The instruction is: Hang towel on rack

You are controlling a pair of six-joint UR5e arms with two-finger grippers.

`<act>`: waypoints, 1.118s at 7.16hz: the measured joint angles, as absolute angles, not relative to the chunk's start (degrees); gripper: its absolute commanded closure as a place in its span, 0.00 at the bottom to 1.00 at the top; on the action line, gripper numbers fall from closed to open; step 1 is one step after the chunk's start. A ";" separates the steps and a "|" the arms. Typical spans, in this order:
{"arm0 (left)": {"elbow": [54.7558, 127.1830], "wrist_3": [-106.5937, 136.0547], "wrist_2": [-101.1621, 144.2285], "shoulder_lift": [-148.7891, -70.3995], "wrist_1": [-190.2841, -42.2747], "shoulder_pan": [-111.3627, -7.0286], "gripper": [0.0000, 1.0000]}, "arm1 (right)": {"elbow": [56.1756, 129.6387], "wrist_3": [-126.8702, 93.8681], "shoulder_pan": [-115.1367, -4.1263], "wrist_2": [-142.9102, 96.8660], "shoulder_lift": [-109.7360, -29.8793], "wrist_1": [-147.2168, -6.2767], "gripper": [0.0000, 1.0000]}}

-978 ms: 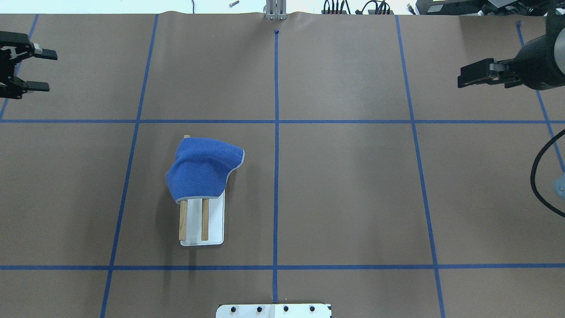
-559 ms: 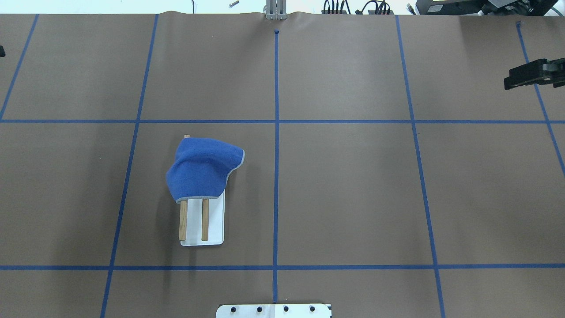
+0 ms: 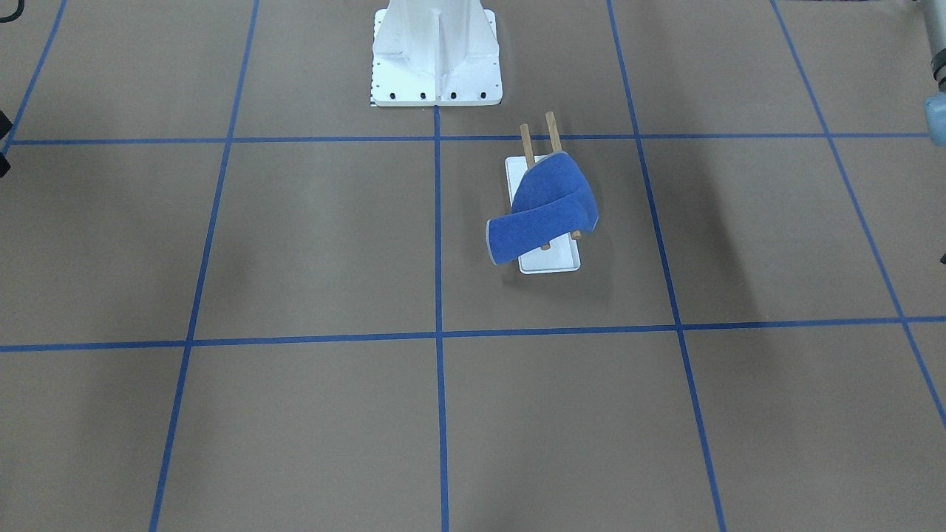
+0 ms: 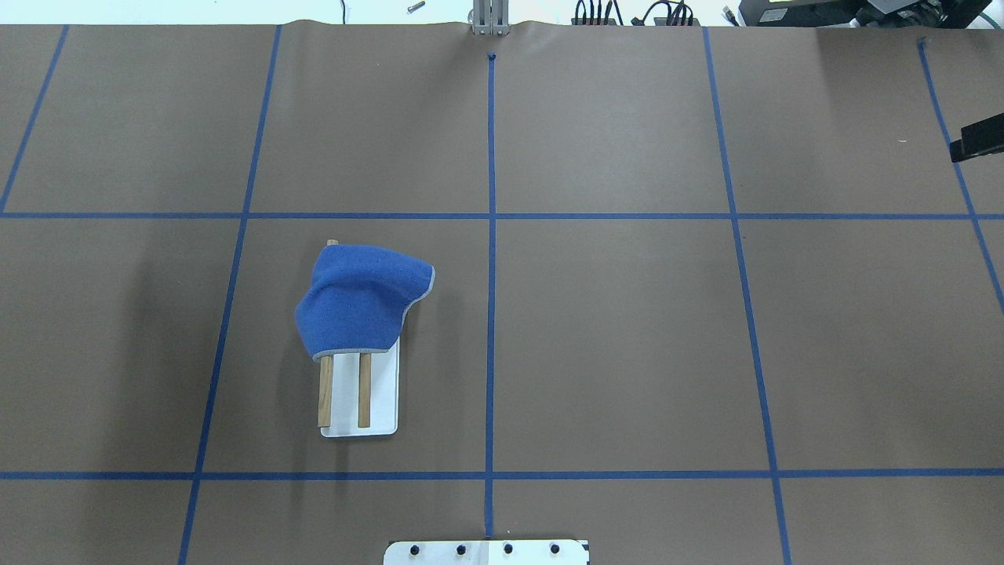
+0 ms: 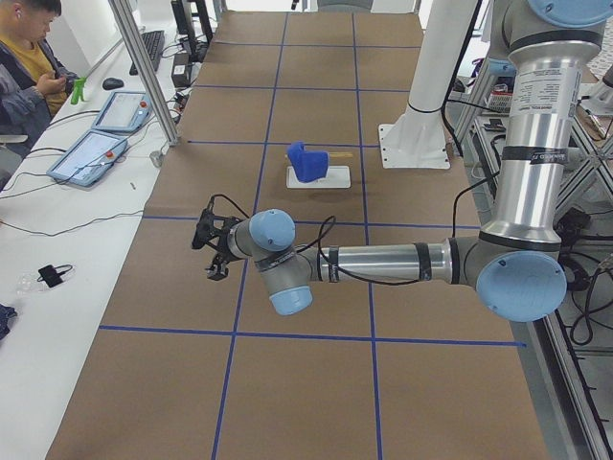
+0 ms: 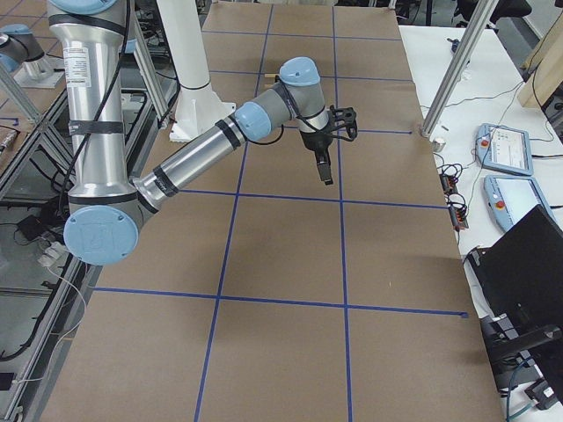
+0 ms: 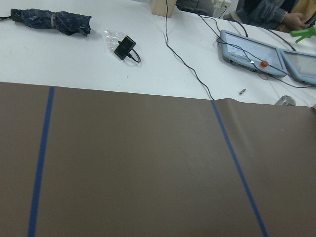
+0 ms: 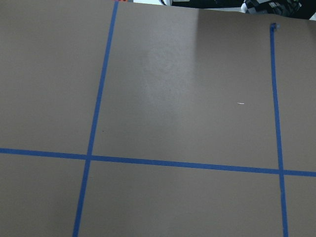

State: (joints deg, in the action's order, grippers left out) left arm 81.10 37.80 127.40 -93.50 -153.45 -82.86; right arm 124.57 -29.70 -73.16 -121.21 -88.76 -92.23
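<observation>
The royal-blue towel (image 4: 359, 308) lies draped over the far ends of the rack's two wooden bars (image 4: 364, 390), left of the table's middle line. One end hangs off the rack's side toward the middle. The rack stands on a white base (image 4: 383, 392). Towel (image 3: 548, 207) and base (image 3: 553, 262) also show in the front view, and the towel in the left view (image 5: 306, 161). No gripper touches them. Only a black tip of my right gripper (image 4: 976, 140) shows at the overhead view's right edge; it hangs over bare table (image 6: 324, 167). My left gripper (image 5: 213, 251) shows only in the left view, far from the rack. Both are open.
The robot's white pedestal (image 3: 436, 52) stands at the near table edge behind the rack. Blue tape lines (image 4: 491, 235) cross the brown table cover. An operator (image 5: 29, 67) sits beside control tablets (image 5: 91, 153) on the white bench past the far edge.
Both arms have drawn outward: the left gripper has left the overhead view on the left, and the right one has slid to the right edge. Towel and rack have not moved.
</observation>
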 measured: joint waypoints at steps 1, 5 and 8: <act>82.07 31.99 127.32 -93.48 -147.21 -83.79 0.02 | 121.75 -26.02 -75.69 -123.30 -89.05 -92.19 0.00; 93.46 20.90 135.12 -93.65 -113.81 -85.66 0.02 | 116.09 -17.39 -80.69 -127.37 -93.53 -91.81 0.00; 96.54 9.00 139.57 -92.01 -101.82 -86.47 0.02 | 115.87 -13.41 -83.24 -130.74 -97.12 -91.80 0.00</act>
